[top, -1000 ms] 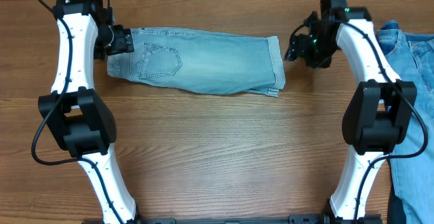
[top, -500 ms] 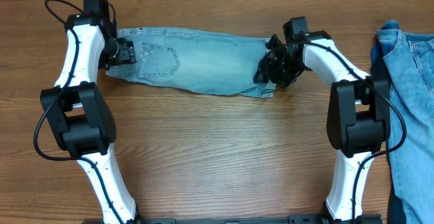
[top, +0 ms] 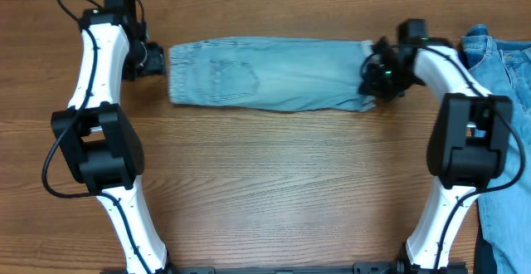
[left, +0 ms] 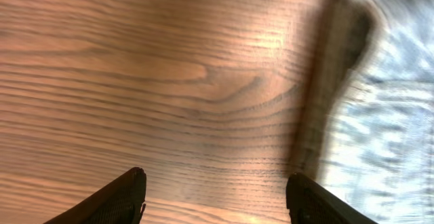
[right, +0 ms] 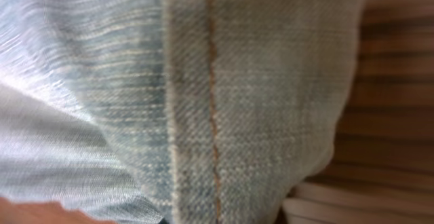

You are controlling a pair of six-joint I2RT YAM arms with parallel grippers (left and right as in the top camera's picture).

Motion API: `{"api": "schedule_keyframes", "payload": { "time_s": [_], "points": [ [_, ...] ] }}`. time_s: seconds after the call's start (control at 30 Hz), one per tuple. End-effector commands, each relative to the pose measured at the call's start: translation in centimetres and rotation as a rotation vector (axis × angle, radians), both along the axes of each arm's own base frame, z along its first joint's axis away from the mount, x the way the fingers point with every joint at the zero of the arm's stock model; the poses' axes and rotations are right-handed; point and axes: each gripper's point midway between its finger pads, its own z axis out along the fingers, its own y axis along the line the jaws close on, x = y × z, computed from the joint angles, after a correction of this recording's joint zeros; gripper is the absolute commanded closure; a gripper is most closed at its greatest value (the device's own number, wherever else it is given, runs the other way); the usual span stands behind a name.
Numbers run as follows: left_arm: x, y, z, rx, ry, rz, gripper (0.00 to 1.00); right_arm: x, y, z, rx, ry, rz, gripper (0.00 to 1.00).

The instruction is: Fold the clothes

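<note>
Left fingers (left: pixel 129 197): spread wide, empty, over bare surface (top: pixel 274 183) just beside waistband end | right fingers (top: pixel 375 75): at hem end, closed, pinching the denim | pale denim shorts (top: pixel 274 75): lying flat between both arms, far side | risk: probably hem slipping or cloth bunching under one-sided pull; possible drift onto darker jeans (top: pixel 498 58) | writing: none readable

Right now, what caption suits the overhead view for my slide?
Pale light-blue denim shorts on wooden table; right gripper grips the hem, left gripper open beside the waistband.
</note>
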Motion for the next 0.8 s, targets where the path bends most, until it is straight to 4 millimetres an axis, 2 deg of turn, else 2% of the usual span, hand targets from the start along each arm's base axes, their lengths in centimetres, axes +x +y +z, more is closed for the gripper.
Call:
{"api": "schedule_keyframes", "payload": {
  "time_s": [0.0, 0.1, 0.17, 0.23, 0.27, 0.33, 0.37, 0.4, 0.5, 0.63, 0.77],
  "points": [
    [1.2, 0.2, 3.7, -0.013, -0.079, 0.0, 0.3, 0.0, -4.6, 0.3, -0.116, -0.03, -0.018, 0.96],
    [1.5, -1.0, 4.6, -0.08, -0.101, -0.016, 0.32, 0.2, -4.3, 0.4, -0.093, -0.039, -0.017, 0.96],
    [1.7, -3.8, 4.8, -0.211, -0.114, -0.057, 0.45, 0.4, -3.2, 0.5, -0.08, -0.049, 0.004, 0.96],
    [1.6, -6.0, 4.9, -0.26, -0.109, -0.094, 0.55, 0.5, -2.1, 0.5, -0.079, -0.05, 0.029, 0.96],
    [1.5, -7.3, 4.6, -0.272, -0.097, -0.117, 0.61, 0.5, -1.6, 0.5, -0.08, -0.051, 0.04, 0.96],
    [1.3, -10.1, 3.0, -0.264, -0.08, -0.208, 0.8, 0.7, -0.4, 0.6, -0.078, -0.06, 0.059, 0.96],
    [1.3, -10.9, 2.2, -0.255, -0.078, -0.229, 0.84, 0.8, 0.0, 0.6, -0.079, -0.064, 0.068, 0.96],
    [1.3, -11.5, 1.2, -0.232, -0.073, -0.245, 0.84, 0.7, 0.4, 0.6, -0.079, -0.064, 0.077, 0.96],
    [1.1, -12.3, -0.9, -0.215, -0.063, -0.259, 0.79, 0.7, 1.2, 0.6, -0.079, -0.065, 0.095, 0.96],
    [-0.1, -9.6, -4.1, -0.07, -0.005, -0.226, 0.78, 1.4, 1.2, 1.6, -0.08, -0.084, 0.094, 0.96],
    [-0.4, -9.0, -4.9, -0.035, 0.007, -0.22, 0.78, 2.2, 1.5, 3.7, -0.064, -0.098, 0.099, 0.96]
  ]
}}
